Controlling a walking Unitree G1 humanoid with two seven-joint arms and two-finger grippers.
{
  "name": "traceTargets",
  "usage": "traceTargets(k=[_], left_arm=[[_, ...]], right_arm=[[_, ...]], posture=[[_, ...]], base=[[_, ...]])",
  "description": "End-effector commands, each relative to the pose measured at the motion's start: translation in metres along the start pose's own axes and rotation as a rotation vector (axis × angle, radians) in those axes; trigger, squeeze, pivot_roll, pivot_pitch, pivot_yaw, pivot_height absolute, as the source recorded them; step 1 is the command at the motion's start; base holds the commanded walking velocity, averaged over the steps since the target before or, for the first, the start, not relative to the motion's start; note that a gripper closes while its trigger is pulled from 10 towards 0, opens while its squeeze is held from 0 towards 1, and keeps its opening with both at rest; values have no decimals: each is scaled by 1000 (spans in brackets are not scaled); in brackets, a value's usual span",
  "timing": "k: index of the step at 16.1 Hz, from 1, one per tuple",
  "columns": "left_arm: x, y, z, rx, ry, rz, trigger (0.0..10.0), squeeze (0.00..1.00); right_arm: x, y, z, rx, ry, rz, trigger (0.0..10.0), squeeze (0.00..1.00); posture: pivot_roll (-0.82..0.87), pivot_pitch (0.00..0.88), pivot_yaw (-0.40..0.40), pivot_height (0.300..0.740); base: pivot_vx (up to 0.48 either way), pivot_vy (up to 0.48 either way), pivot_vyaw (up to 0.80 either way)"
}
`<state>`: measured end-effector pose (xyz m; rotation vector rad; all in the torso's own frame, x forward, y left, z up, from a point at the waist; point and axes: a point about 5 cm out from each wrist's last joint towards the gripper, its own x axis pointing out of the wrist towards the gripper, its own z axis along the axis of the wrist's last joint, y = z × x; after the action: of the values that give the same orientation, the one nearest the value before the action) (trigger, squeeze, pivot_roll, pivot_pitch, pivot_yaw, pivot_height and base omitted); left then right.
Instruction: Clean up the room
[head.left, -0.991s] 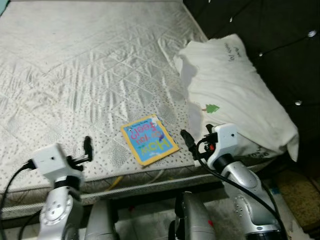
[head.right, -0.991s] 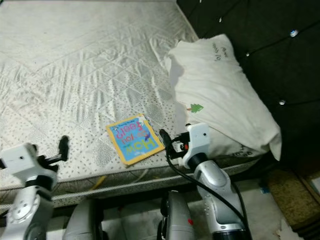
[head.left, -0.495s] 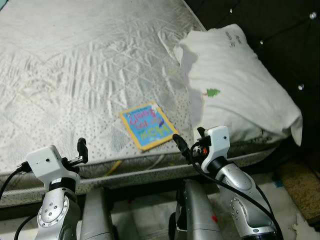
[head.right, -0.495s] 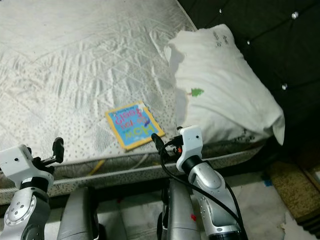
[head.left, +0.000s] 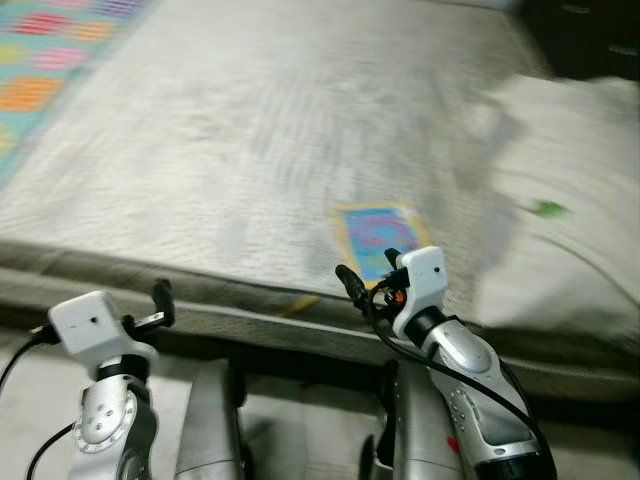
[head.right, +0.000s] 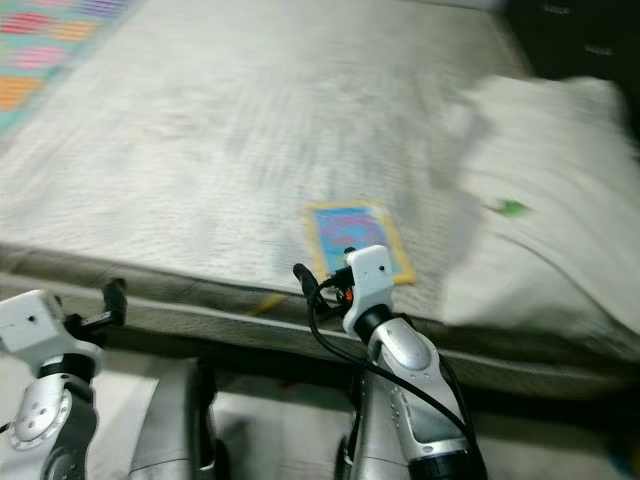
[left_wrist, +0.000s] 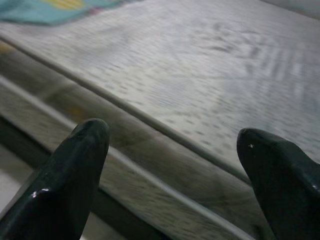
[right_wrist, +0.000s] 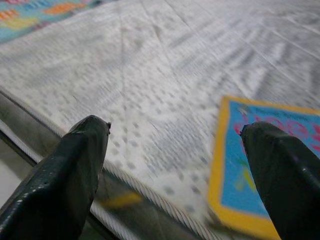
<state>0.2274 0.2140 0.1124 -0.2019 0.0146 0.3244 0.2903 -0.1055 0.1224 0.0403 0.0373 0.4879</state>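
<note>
Both pairs of fingers are spread wide and hold nothing. The right gripper hangs at the bed's near edge, just short of the book, which lies flat on the bed beside the pillow. The left gripper hovers off that edge, further along. Nothing looks tidied yet; the book remains to be picked up. Since the earlier frames the camera has swung and blurred, and the book itself seems unmoved.
</note>
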Motion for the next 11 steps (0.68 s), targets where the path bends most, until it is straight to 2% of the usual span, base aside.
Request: traceTargets(k=[1,3,5,7,10,11], left_arm=[[0,-5,-1,-11,8,-14,10000,0],[0,-8,-2,-17,15,-25,10000,0],[-1,-12,-2,-25,26,-55,10000,0],[-2,-16,-1,-60,51,-90,10000,0],[-6,-20,-3,-101,90,-120,10000,0],[-7,-21,-3,-107,97,-123,10000,0]], right_arm=[[-3,-9,-5,-14,27,-52,10000,0],[2,-8,-6,-3,34,-62,10000,0],[15,-2,-5,16,48,-72,10000,0],[34,3,-10,75,107,-98,10000,0],[61,20,-9,134,166,-84,10000,0],[65,23,-9,145,174,-85,10000,0]], posture=[[-36,167,-66,521],[-36,167,-66,521],[-4,178,-65,521],[14,185,-66,521],[40,198,-68,521],[44,201,-68,521]], base=[[0,0,0],[0,0,0],[0,0,0],[0,0,0],[0,0,0],[0,0,0]])
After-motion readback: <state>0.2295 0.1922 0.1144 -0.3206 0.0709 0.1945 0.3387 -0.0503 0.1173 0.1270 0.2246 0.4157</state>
